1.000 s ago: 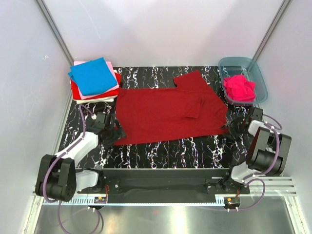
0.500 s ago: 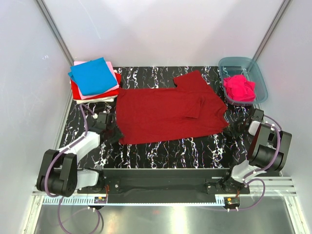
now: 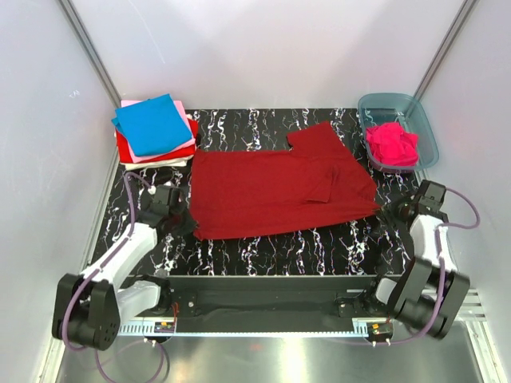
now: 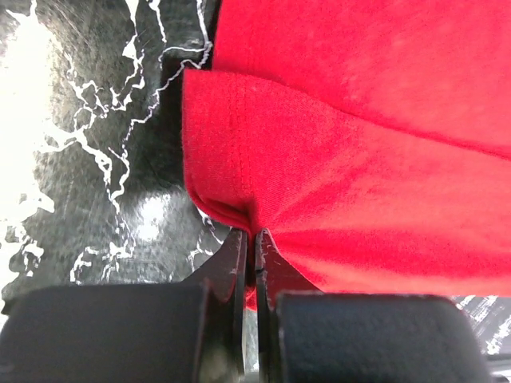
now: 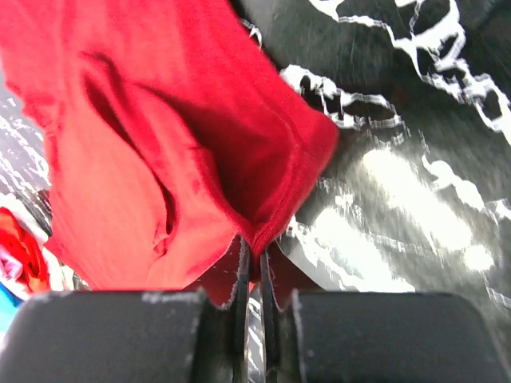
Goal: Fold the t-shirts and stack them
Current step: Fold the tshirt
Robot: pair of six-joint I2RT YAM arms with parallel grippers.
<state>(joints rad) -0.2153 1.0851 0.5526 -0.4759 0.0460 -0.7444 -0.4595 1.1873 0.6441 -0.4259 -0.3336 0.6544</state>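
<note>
The large dark red soft-cloth t-shirt (image 3: 279,191) lies spread across the middle of the black marbled bench (image 3: 239,128). It looks light and limp, likely to sag. The left pincer (image 4: 251,236) pinches the near hem corner and the right pincer the near shoulder corner, which seems the sensible hold.

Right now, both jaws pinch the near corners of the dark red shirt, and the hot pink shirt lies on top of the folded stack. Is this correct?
One part is wrong: the hot pink shirt lies in the plastic tub, as the top external view shows. A bright blue shirt tops the stack. Both jaws do pinch the dark red shirt.
</note>
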